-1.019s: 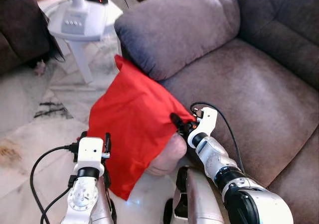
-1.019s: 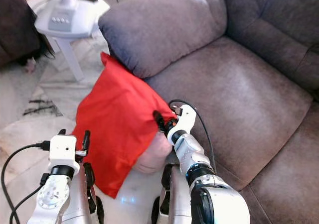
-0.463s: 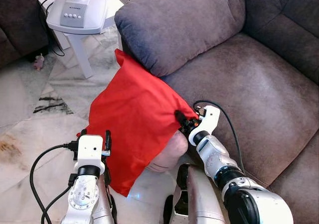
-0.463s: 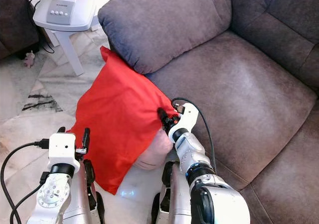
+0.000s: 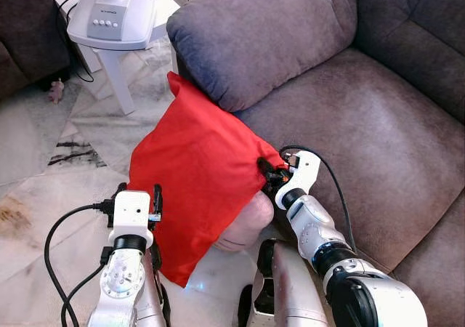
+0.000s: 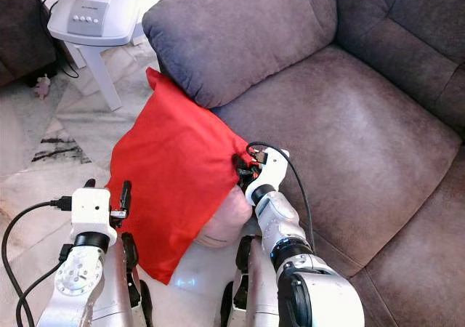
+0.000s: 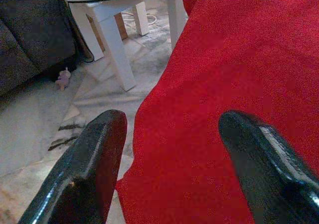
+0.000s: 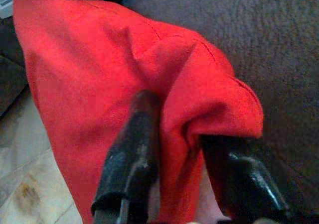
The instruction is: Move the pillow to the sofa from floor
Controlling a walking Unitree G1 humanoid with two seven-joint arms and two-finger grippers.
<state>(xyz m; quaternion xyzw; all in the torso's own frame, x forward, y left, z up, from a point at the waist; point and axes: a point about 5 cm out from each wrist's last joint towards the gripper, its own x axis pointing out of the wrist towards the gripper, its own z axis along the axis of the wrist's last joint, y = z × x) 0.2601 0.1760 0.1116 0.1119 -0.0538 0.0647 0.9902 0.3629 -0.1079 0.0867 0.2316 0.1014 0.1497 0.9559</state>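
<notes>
Red fabric of the pillow (image 5: 196, 189) is seen in the left eye view leaning against the front of the grey sofa (image 5: 378, 131), its upper corner tucked under the armrest (image 5: 254, 36) and its lower corner down by the marble floor (image 5: 43, 189). The pillow's right edge is pinched by the right end effector (image 5: 267, 173); the left end effector (image 5: 138, 196) is held at the pillow's lower left edge. A white surface (image 5: 116, 22) is seen standing behind. In the left wrist view, the left fingers (image 7: 94, 169) are spread wide, with the red cloth lying between and beyond them. In the right wrist view, a bunched fold of the pillow is clamped between the right fingers (image 8: 129, 154), above the sofa seat.
</notes>
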